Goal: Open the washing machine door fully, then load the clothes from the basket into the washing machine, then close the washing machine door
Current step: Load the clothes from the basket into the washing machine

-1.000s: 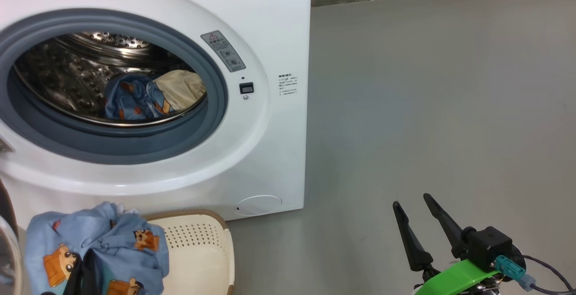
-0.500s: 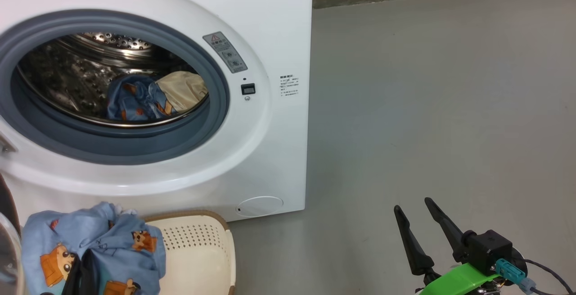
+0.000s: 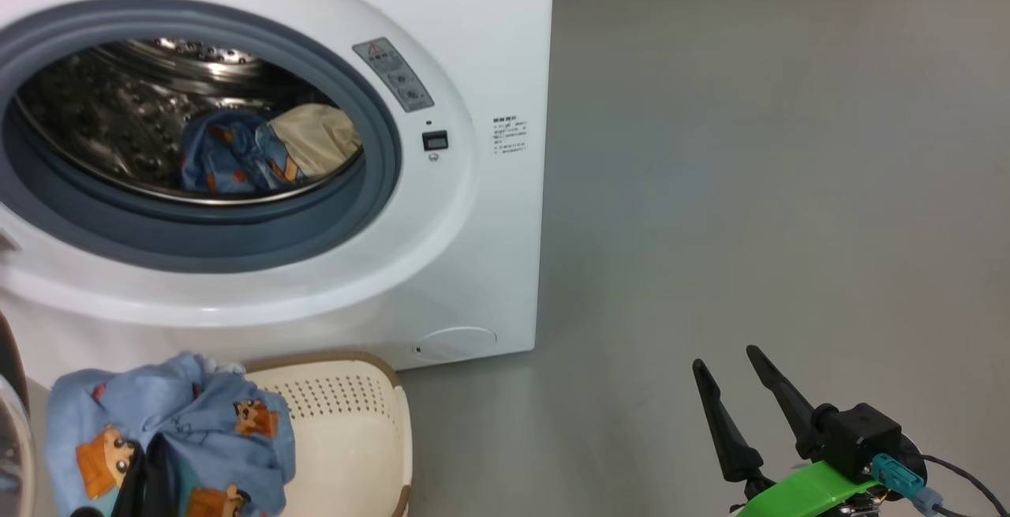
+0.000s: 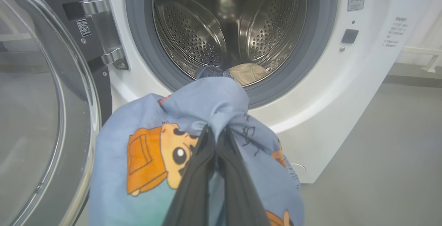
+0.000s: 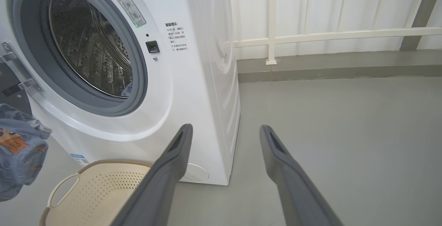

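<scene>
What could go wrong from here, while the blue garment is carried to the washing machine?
1. The blue garment hangs loose around the shut left jaws, pinched only at a fold; it may slip out before it reaches the drum.
2. Its hanging part may catch on the grey gasket and stay draped over the rim.
3. The open door stands close beside the garment; a swing of the arm might knock it.
</scene>
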You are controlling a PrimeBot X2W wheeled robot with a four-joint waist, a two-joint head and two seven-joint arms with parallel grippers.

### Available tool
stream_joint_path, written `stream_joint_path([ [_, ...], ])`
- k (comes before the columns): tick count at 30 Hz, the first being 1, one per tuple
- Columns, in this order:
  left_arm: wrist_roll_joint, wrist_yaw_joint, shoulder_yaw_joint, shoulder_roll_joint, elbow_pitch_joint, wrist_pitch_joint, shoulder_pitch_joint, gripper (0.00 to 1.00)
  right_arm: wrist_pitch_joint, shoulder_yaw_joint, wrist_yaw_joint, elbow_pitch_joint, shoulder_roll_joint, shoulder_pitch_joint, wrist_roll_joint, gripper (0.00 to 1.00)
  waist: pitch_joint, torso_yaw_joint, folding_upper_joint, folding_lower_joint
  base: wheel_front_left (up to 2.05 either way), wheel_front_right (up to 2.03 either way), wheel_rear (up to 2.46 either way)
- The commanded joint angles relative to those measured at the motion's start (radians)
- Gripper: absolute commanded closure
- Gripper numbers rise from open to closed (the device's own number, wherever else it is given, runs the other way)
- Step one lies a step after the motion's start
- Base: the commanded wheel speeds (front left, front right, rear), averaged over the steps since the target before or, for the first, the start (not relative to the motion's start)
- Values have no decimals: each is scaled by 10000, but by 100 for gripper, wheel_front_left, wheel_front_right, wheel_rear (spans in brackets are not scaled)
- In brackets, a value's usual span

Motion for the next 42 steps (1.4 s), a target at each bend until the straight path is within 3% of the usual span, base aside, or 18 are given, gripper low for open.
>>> stream_joint_path([
  [1, 112, -37, 382, 91, -112, -107, -627, 100, -31, 174, 16, -274, 1, -137, -54, 0, 253, 28, 0, 0, 0, 0, 0],
  [20, 420, -277, 349, 479, 1276, -107, -3882, 100, -122, 179, 16, -408, 92, -858, -160, 0, 2106, -152, 0, 0, 0, 0, 0],
  [42, 566, -554, -72, 2263, 4356, 329, -9185, 100, -225, 277, 16, -310, 226, -1626, -8, 0, 3958, -1322, 0, 0, 0, 0, 0],
])
